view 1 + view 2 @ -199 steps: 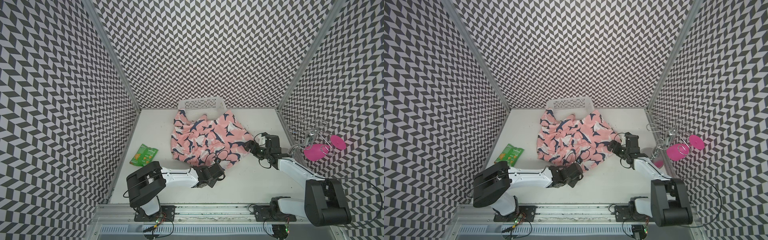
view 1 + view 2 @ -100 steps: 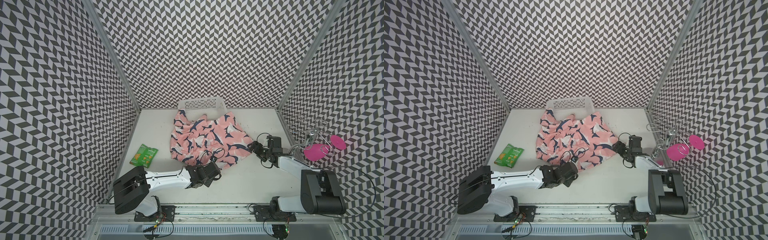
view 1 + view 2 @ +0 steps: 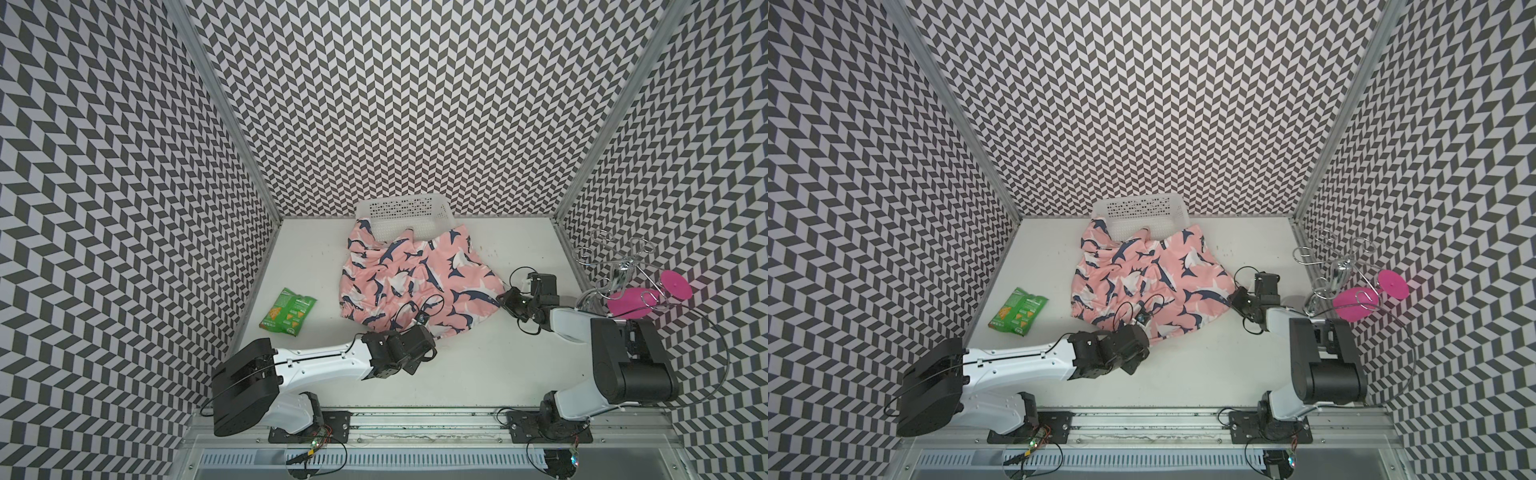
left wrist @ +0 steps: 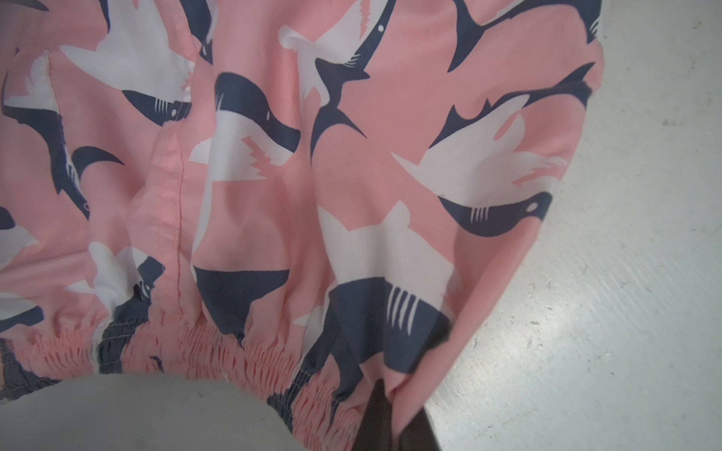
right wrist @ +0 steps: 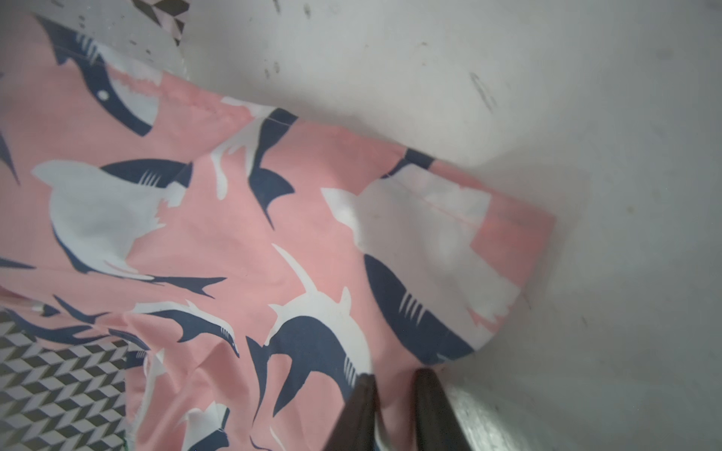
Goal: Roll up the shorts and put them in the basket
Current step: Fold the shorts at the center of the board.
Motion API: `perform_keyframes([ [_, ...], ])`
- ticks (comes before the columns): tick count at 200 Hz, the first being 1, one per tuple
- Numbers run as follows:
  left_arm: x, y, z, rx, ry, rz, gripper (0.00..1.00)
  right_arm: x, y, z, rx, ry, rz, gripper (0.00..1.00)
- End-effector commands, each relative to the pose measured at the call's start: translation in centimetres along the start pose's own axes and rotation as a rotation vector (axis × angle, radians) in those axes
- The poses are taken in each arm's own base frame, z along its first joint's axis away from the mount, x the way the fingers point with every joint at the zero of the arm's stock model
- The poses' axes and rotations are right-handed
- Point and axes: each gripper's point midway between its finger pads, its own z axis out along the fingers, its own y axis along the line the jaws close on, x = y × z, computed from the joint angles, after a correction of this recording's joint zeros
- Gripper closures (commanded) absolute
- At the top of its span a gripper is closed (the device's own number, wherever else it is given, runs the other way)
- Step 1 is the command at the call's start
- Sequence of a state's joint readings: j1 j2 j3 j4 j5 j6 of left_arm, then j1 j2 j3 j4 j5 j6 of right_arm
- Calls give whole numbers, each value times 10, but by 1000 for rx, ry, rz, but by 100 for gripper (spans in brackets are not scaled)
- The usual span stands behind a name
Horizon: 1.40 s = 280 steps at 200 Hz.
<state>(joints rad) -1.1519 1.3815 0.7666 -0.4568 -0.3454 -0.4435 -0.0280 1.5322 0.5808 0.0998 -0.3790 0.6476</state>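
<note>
In both top views the shorts (image 3: 415, 274) (image 3: 1142, 274) lie crumpled between left gripper (image 3: 430, 332) and right gripper (image 3: 503, 300); left wrist: fingers clamp the waistband (image 4: 218, 351) corner; right wrist: fingers narrow, fabric edge between them; best to draw apart gently, flattening before rolling.

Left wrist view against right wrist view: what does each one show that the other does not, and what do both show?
Only the left wrist view: the gathered waistband of the shorts, with the left gripper pinching fabric beside it. Only the right wrist view: a stitched hem, a patch of chevron wall, and the right gripper closing on the fabric edge. Both: the pink shark print and the white table.
</note>
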Motion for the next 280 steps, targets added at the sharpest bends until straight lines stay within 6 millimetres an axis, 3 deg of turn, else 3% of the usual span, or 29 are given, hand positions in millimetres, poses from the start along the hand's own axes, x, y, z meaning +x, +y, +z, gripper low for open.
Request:
perform_keyframes([
  [1,0,-2,-9,17,17,12,91,-18,32,-15,-88,-53,-76,89],
  [45,-21,-16,-42,140,-25,24,96,-51,97,-77,-197,-185,-166,96],
  [95,-61,-37,-102,323,-155,58,100,-88,176,-152,-332,-312,-244,100],
  [124,-66,-34,-125,345,-157,62,100,-101,204,-202,-364,-420,-294,100],
  [147,-68,-29,-137,352,-187,42,100,-107,202,-229,-341,-527,-293,100],
  [171,-68,-27,-134,339,-194,38,100,-107,192,-232,-285,-542,-290,100],
  [186,-65,-38,-131,383,-172,53,100,-113,182,-235,-233,-555,-281,100],
  [208,-60,-56,-129,457,-134,83,100,-129,182,-270,-167,-664,-289,100],
  [225,-54,-69,-137,511,-123,120,100,-134,186,-283,-148,-686,-292,100],
  [250,-42,-80,-152,606,-100,144,100,-132,175,-276,-116,-684,-277,100],
  [280,-25,-81,-147,631,-51,109,100,-119,147,-229,-80,-578,-254,100],
])
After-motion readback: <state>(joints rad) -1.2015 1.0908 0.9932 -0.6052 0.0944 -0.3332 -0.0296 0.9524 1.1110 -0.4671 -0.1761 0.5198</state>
